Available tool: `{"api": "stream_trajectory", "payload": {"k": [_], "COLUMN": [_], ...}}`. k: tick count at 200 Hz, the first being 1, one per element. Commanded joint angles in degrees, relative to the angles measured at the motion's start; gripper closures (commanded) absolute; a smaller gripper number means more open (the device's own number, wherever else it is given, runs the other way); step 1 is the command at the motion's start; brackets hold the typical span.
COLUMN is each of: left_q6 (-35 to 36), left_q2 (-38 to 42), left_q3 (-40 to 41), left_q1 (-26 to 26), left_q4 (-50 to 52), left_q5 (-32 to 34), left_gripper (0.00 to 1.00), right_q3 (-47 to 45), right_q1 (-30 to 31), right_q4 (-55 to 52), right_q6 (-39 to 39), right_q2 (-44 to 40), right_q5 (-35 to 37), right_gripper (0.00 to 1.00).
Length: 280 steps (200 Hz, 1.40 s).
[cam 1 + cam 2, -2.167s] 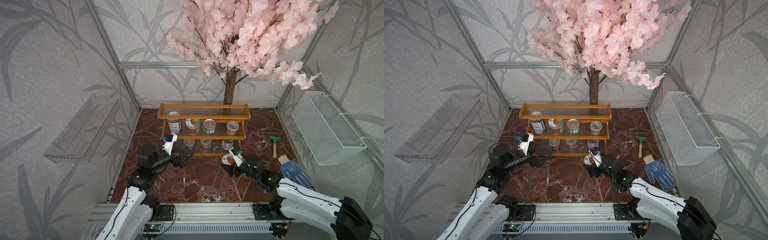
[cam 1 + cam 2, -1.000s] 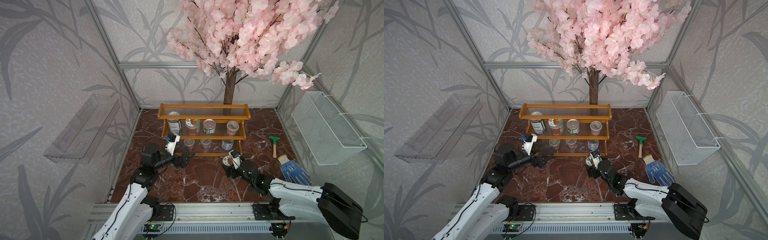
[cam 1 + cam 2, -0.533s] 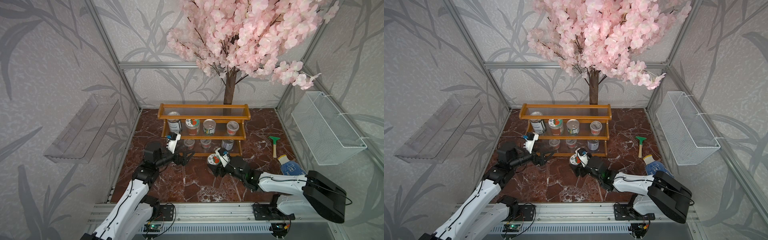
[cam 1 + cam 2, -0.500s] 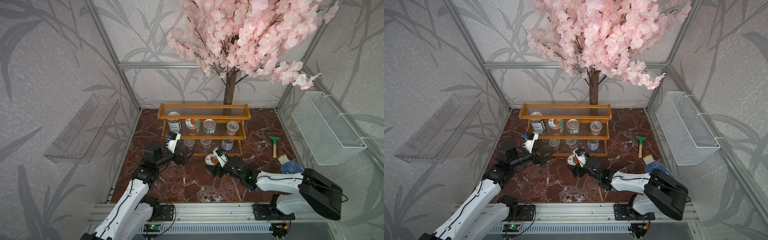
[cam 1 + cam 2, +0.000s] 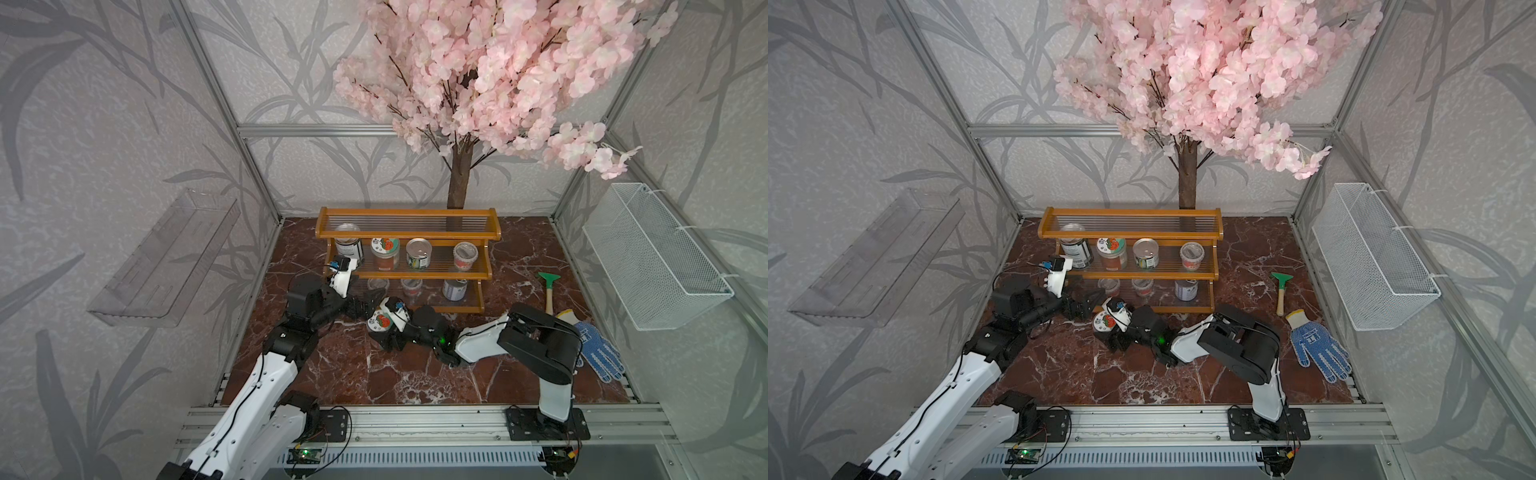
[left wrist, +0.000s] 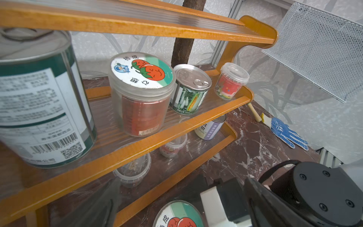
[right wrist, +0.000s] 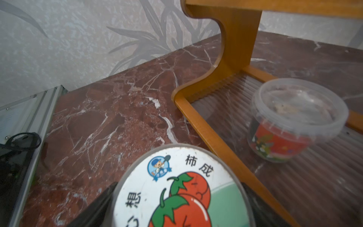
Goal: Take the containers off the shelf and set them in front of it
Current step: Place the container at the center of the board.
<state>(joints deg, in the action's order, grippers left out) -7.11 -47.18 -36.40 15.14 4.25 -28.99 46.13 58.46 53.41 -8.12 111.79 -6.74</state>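
**What we can read on the lids and tins**

On the white lid of the near jar [image 7: 180, 188] we read 柿成 beside a round blue badge, 想 at the side, and one more character cut off by the edge. The shelf jar [image 6: 142, 94] has the same badge and 柿成 on its lid. The big tin [image 6: 43, 110] bears a barcode, a square code and print too fine for us. We cannot make out the dark characters on the small tin [image 6: 209, 128].

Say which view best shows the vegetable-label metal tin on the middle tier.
Left wrist: vegetable-label metal tin close, label and pull-tab lid sharp. Both top views show the tin small; right wrist misses it.
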Motion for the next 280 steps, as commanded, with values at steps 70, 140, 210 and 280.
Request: {"api": "stream_trajectory", "payload": {"k": [70, 140, 210, 280], "left_q6": [2.3, 2.8, 2.9, 3.3], "left_q2": [-1.0, -3.4, -3.4, -3.7], "left_q3": [-0.8, -1.5, -1.2, -1.4], "left_q1": [-0.4, -0.4, -0.3, -0.3], "left_q4": [0.2, -0.7, -0.3, -0.1], "left_q5": [1.8, 0.6, 1.0, 1.2], "left_gripper": [0.00, 0.00, 0.00, 0.00], "right_q3": [3.5, 2.6, 1.5, -6.9], "right_q1": [1.2, 2.0, 2.5, 2.5], "right_q4": [2.1, 1.6, 0.8, -0.9], "right_q6": [5.8, 6.4, 6.3, 5.0], "right_q2": [4.3, 1.5, -1.1, -11.1], "right_q5": [-3.5, -5.9, -5.0, -4.1], "right_gripper": [0.05, 0.01, 0.01, 0.01]}}
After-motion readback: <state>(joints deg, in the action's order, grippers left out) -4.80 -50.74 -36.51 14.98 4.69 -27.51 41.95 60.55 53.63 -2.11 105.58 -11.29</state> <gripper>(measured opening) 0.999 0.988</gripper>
